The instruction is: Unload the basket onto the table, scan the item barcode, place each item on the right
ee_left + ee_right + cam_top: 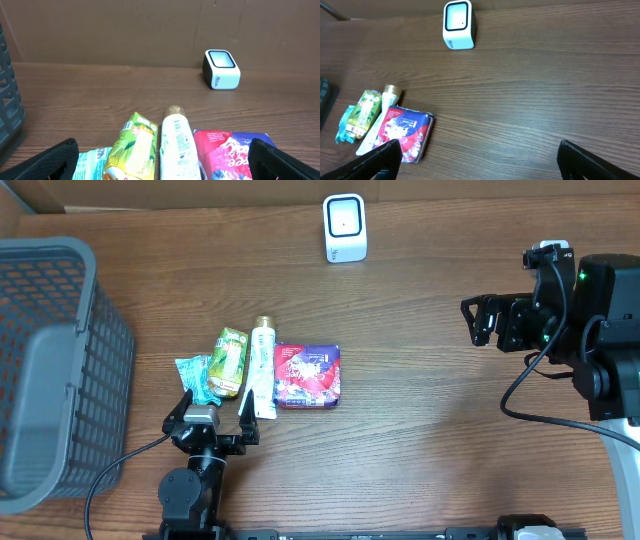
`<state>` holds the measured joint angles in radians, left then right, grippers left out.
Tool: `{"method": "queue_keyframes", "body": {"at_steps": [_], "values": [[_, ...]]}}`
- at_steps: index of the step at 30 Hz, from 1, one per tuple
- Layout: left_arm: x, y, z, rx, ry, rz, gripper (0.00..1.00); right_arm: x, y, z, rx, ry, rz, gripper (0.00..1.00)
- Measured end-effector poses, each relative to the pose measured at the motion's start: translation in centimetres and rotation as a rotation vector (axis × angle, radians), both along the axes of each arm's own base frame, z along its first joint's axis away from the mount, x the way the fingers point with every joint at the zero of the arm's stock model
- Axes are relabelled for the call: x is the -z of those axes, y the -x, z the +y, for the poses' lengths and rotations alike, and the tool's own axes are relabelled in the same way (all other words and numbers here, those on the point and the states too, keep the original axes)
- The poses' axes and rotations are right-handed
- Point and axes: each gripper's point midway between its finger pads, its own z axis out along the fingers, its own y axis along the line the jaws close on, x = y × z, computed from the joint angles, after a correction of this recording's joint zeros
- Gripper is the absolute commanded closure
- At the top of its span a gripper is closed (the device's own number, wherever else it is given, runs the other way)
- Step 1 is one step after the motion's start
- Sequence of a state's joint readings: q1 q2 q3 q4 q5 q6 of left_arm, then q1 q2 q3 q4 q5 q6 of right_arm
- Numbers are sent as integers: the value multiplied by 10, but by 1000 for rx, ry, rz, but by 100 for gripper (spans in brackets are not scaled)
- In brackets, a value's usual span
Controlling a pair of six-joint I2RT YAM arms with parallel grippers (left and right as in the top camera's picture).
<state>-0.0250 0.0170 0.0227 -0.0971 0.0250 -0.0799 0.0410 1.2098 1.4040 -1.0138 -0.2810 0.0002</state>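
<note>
From overhead we see the scanner (345, 227), a small white box, standing at the far edge of the table (420, 430). Four items lie side by side left of the table's middle: a teal packet (193, 377), a green packet (228, 362), a white tube (263, 367) with a gold cap pointing toward the scanner, and a red and purple pouch (308, 375). They touch or nearly touch one another and lie well apart from the scanner. A grey basket (50, 370) sits at the left edge. The left gripper (215, 408) is just on the near side of the row, its jaws spread wide with nothing between them, one finger by the teal packet and the other by the tube's near end. The right gripper (478, 322) hangs over bare wood at the right, well apart from everything, also spread wide and empty. In the left wrist view, the dark fingers (47, 162) frame the bottom corners, and the teal packet (90, 162), green packet (136, 147), tube (176, 145) and pouch (227, 155) lie between them, with the scanner (221, 69) beyond and the basket (10, 100) at the left. In the right wrist view, the fingers (375, 160) stand far apart over the wood; the scanner (458, 25) is at the top, and the pouch (405, 132), tube (377, 125) and packets lie at the lower left.
</note>
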Motion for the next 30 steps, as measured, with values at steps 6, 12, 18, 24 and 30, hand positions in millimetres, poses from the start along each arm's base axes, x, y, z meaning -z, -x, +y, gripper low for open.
{"method": "queue_keyframes", "body": {"at_steps": [6,12,18,24,30], "values": [[0,0,0,0,0,0,0,0,0,0,0,0,1,0],[0,0,0,0,0,0,0,0,0,0,0,0,0,0],[0,0,0,0,0,0,1,0,0,0,0,0,0,0],[0,0,0,0,0,0,0,-3,-3,1,-2,-3,-18,0],[0,0,0,0,0,0,0,-17,-10,10,-46,-45,-81,0]]}}
